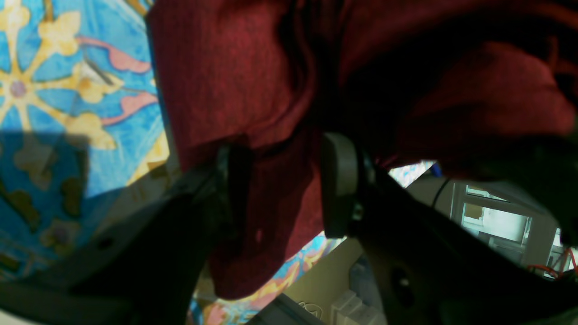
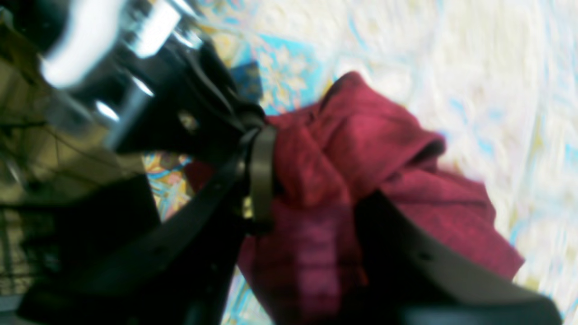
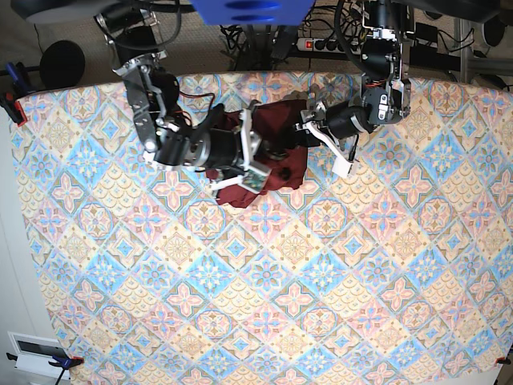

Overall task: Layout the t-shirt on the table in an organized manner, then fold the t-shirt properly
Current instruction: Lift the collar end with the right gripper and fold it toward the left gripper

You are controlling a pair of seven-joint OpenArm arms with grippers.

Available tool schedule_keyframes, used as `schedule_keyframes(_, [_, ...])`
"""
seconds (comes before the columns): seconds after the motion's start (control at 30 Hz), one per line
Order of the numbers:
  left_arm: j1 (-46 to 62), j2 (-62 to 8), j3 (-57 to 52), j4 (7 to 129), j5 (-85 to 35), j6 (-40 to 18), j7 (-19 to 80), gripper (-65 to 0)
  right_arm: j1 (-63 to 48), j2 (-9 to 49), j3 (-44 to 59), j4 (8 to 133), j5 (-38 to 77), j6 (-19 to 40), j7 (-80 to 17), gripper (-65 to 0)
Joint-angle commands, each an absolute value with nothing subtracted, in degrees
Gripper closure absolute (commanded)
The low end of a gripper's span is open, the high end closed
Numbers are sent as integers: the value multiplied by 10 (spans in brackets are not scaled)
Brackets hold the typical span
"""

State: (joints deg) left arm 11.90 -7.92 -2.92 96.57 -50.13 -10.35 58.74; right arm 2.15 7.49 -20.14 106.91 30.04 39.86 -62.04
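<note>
From my base view, the near stretch of the tabletop (image 3: 264, 305), with its blue, pink and cream diamond tiles, carries nothing. Farther back, close to the far edge and a little left of the middle, lies the t-shirt (image 3: 276, 164), a dark maroon bunched heap, crumpled and not laid out flat.

Both arms meet at that heap. The right gripper (image 3: 250, 152) comes in from the shirt's left side, and its pale jaw tips sit over the left part of the cloth. In the right wrist view the right gripper (image 2: 311, 203) has maroon fabric lying between its two jaws, which stand partly apart with a fold of the shirt filling the gap; the picture is blurred, and I cannot tell whether they press the cloth or only straddle it.

The left gripper (image 3: 321, 136) reaches in from the shirt's right side, one white jaw pointing away from the shirt over the tabletop. In the left wrist view the left gripper (image 1: 284, 180) has its jaws partly apart with a hanging band of shirt fabric (image 1: 253, 90) between them; the cloth fills the gap and seems to touch both jaws, lifted above the patterned tabletop (image 1: 54, 81).
</note>
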Motion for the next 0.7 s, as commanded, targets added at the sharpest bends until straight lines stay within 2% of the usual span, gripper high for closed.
schedule_keyframes(0.0, [115, -80, -29, 975, -514, -108, 583, -254, 27, 76, -211, 1084, 309, 400, -611, -124])
schedule_keyframes(0.43, [113, -85, -32, 975, -515, -109, 583, -254, 24, 80, -227, 1142, 309, 400, -593, -134])
schedule_keyframes(0.6, [114, -84, -33, 986, -518, -111, 584, -252, 24, 80, -228, 1141, 309, 400, -583, -178])
schedule_keyframes(0.67, [122, -86, -33, 1011, -518, -112, 587, -232, 26, 80, -225, 1141, 309, 400, -582, -180])
